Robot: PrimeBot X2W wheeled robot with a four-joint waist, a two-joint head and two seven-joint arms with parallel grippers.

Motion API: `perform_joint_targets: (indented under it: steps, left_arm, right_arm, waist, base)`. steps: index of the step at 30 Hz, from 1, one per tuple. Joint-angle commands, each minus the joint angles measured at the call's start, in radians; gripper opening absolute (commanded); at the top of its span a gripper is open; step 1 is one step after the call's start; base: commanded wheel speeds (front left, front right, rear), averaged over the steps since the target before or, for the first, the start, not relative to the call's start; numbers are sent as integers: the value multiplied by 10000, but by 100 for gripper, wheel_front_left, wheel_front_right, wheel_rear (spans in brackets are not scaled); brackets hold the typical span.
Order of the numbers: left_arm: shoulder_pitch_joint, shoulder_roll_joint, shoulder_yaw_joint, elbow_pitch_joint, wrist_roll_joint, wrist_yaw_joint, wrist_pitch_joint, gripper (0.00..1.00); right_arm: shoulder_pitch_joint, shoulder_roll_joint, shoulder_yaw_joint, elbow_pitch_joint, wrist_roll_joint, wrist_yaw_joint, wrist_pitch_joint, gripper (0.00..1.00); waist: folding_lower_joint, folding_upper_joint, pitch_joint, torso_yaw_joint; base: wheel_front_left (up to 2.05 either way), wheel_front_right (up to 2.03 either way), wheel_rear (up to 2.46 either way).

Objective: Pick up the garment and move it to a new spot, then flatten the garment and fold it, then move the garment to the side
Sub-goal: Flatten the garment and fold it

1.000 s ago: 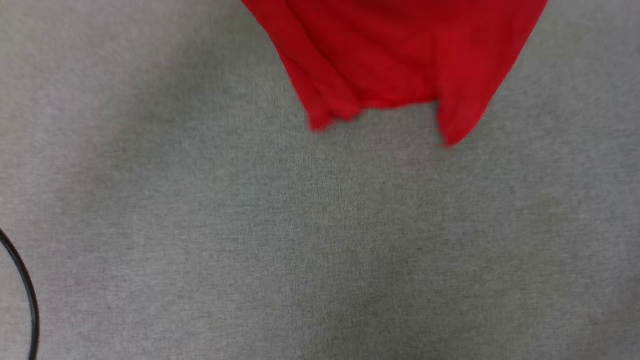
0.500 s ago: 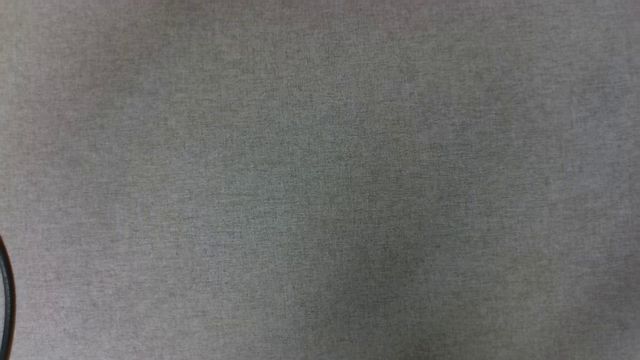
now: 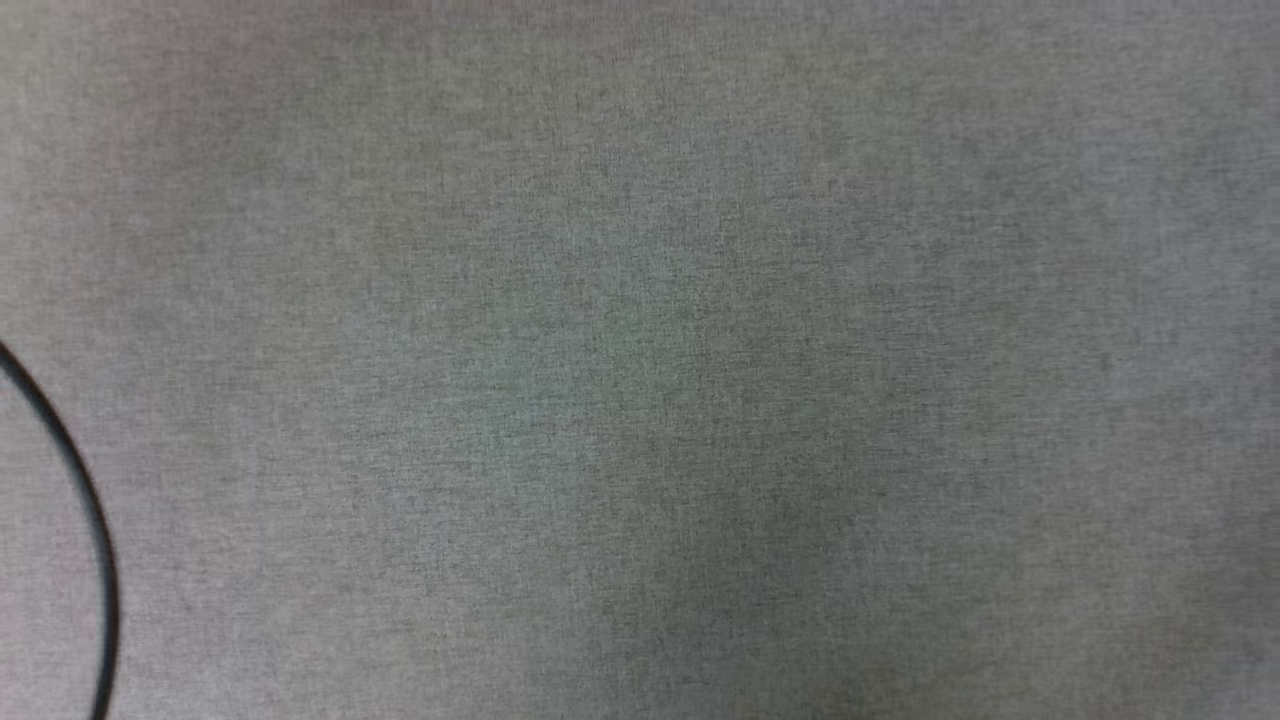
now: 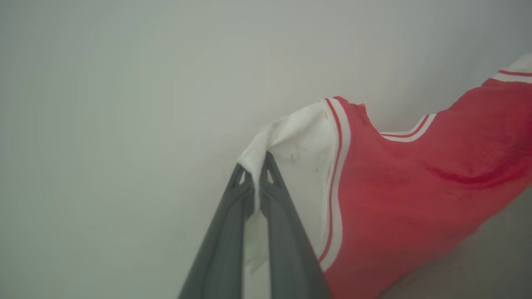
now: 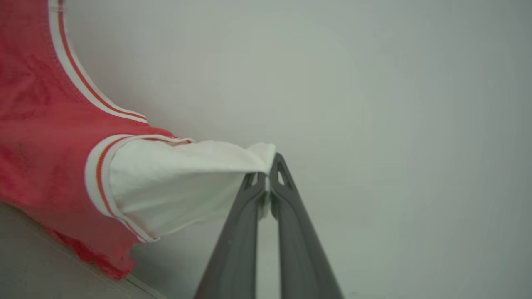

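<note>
Your L gripper (image 4: 254,168) is clamped on the garment (image 4: 395,199). Both dark fingers pinch a bunched edge of one white sleeve (image 4: 299,149) right at the tips. In the L wrist view the cloth spreads to the right from there: white sleeve, then red-and-white striped trim, then the red body, w/ another striped band dipping along its top edge.

Your R gripper (image 5: 266,166) is likewise closed tight, tips nipping the end of the other white sleeve (image 5: 174,182). In the R wrist view that sleeve pulls out taut to the left into striped trim & red body.

So the garment is up off the work area, held by both sleeves btw the two grippers, against a plain pale backdrop. A strip of grey shows at a low corner of each wrist view, under the red hem; can't tell if the hem touches it.

Head view: grey woven surface (image 3: 640,360), w/ a thin black curved cord (image 3: 88,510) at its lower left.
</note>
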Motion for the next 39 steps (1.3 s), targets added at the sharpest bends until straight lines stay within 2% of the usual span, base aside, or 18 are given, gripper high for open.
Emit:
perform_joint_targets:
  steps: [1, 4, 9, 13, 15, 16, 17, 25, 32, 39]
  left_arm:
    - [549, 59, -115, -9, -25, -40, -390, 0]
    - [1643, 111, -319, -165, -216, -48, -799, 0]
    - [3730, 351, -593, -834, -556, 284, -1274, 0]
    - [5571, 604, -695, -1523, -977, 781, -1657, 0]
    - [6044, 659, -777, -1721, -1089, 867, -1661, 0]
    - [6920, 803, -819, -2034, -1325, 1128, -1767, 0]
    - [6920, 803, -819, -2034, -1325, 1128, -1767, 0]
    - [10231, 1226, -1030, -3122, -2317, 1890, -2154, 0]
    - [12821, 1634, -996, -3689, -3026, 2457, -2401, 0]
    - [15064, 2080, -606, -4149, -3666, 2754, -2471, 0]
  right_arm:
    - [538, 148, 217, 106, 200, -11, -249, 0]
    - [1305, 305, 540, 198, 551, -11, -617, 0]
    - [2755, 518, 1007, 286, 1163, -11, -1152, 0]
    - [4125, 705, 1461, 231, 1565, -11, -1413, 0]
    - [4468, 701, 1517, 213, 1697, -12, -1492, 0]
    - [5125, 712, 1699, 172, 1883, -11, -1589, 0]
    - [5125, 712, 1699, 172, 1883, -11, -1589, 0]
    - [7785, 609, 2181, 269, 2924, -11, -2298, 0]
    - [9876, 119, 2751, -121, 3459, -11, -2526, 0]
    - [11720, -696, 2620, -826, 4099, -11, -2685, 0]
  waist:
    - [-1, 0, -177, -48]
    - [-1, 0, -467, -105]
    - [-1, 0, -1150, -193]
    - [-1, 0, -1770, -286]
    - [-1, 0, -1920, -280]
    - [-1, 0, -2199, -307]
    - [-1, 0, -2199, -307]
    - [-1, 0, -3363, -341]
    - [-1, 0, -4328, -442]
    - [-1, 0, -5155, -557]
  base:
    - [0, 0, 0]
    - [0, 0, 0]
    - [0, 0, 0]
    - [0, 0, 0]
    - [0, 0, 0]
    - [0, 0, 0]
    - [0, 0, 0]
    - [0, 0, 0]
    - [0, 0, 0]
    - [0, 0, 0]
